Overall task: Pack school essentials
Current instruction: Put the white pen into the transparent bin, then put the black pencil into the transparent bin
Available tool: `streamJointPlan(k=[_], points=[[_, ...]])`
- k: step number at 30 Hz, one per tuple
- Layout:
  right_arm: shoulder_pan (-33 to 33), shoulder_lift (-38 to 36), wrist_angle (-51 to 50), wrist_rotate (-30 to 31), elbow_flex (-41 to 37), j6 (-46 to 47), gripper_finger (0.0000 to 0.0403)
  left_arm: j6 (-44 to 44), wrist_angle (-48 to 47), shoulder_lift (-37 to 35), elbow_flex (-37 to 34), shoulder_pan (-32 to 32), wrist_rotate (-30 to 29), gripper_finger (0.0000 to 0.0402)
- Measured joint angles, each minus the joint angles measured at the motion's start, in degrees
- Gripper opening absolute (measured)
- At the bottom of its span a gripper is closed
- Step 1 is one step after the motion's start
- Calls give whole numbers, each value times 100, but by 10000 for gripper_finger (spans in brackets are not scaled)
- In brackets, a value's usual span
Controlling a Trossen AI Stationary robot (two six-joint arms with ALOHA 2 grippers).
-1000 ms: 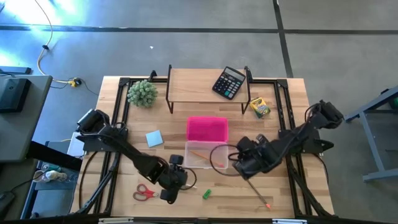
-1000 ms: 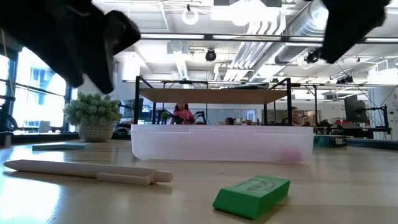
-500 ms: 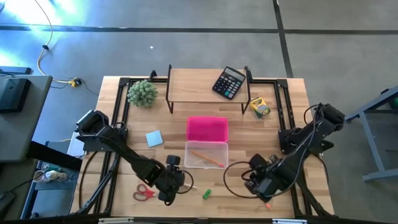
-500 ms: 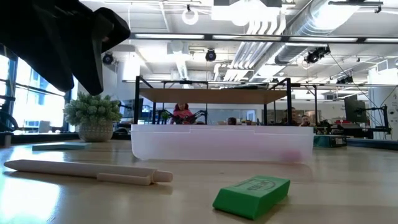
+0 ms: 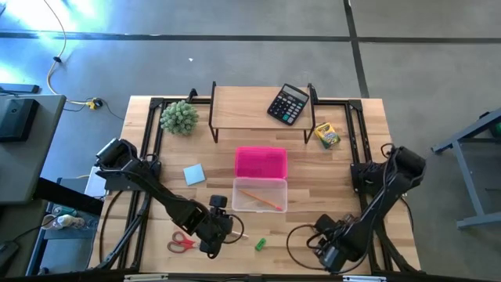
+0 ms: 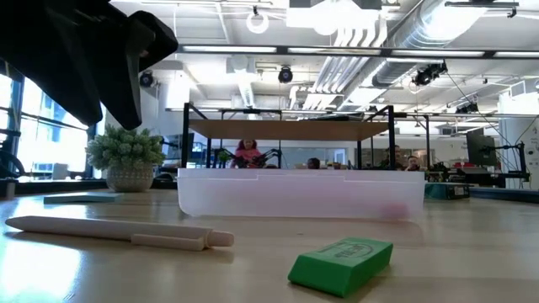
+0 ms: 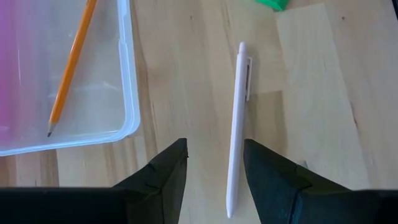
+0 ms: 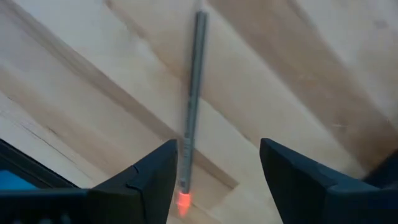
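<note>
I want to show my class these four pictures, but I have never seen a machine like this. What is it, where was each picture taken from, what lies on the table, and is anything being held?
It is a robot with two dark arms at a wooden table.

One picture looks straight down, one sits at table height, and one camera rides on each wrist.

A clear box holds an orange pencil; a pink lid lies beside it. Around them lie red scissors, a blue notepad, a green eraser, a crayon box, a calculator and a plant ball.

The left gripper hovers open over a white pen. The right gripper hangs open above a grey pencil. Nothing is held.
</note>
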Motion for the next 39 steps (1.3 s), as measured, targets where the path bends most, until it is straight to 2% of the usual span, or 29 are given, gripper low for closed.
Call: streamJointPlan(k=[4, 10, 21, 31, 39], points=[[-2, 251, 466, -82, 0, -8, 220, -33, 2, 0, 0, 0, 1, 145], [61, 641, 642, -366, 0, 11, 220, -42, 4, 0, 0, 0, 1, 145], [350, 976, 942, -680, 0, 695, 214, -44, 107, 0, 0, 0, 2, 145], [399, 980, 1136, -762, 0, 1020, 104, -46, 144, 0, 0, 0, 2, 145], [400, 1044, 1133, -808, 11, 1134, 33, -47, 140, 0, 0, 0, 48, 145]])
